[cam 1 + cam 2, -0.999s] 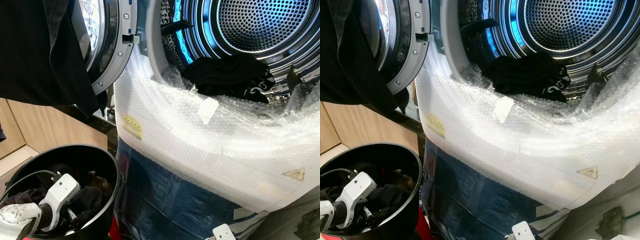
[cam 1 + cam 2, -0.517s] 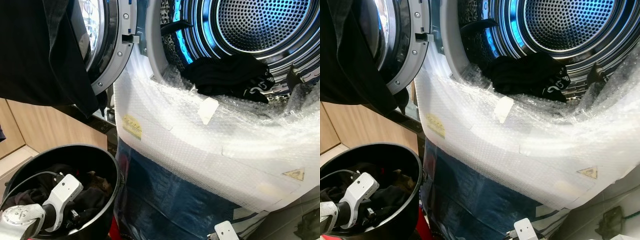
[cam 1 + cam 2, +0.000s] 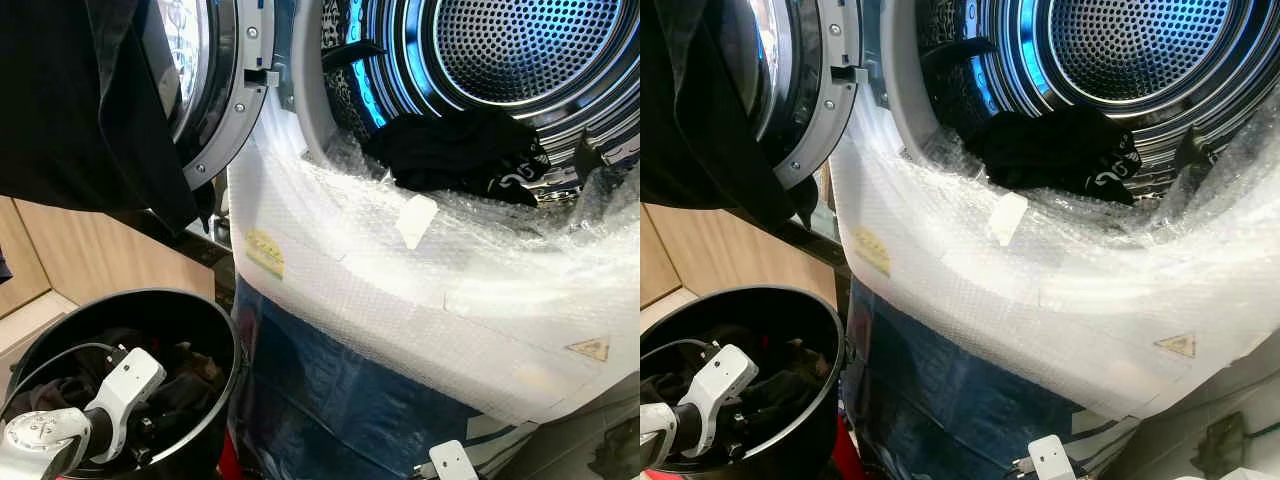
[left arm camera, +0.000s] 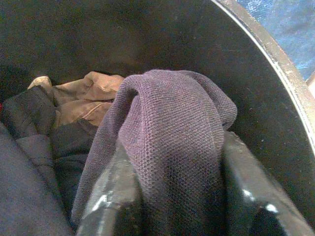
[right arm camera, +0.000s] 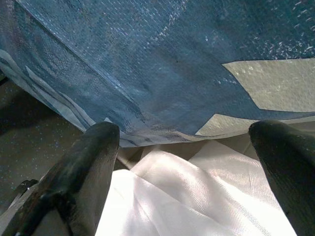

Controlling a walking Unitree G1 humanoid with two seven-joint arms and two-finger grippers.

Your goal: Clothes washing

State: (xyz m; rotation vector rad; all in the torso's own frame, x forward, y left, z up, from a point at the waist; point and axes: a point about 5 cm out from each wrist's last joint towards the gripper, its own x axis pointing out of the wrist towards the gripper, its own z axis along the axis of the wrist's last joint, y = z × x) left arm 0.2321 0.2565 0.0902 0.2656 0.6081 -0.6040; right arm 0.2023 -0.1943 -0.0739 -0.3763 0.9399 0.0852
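You see a yellow label (image 3: 265,252) on the washer (image 3: 420,290), unreadable. Left pincer (image 4: 172,196), down in the bucket (image 3: 225,330), pinches purple knit (image 4: 172,142); right pincer (image 5: 187,172) is spread.

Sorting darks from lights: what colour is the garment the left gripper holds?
Dusky purple knit garment, pinched by the left gripper; clearest in the left wrist view.
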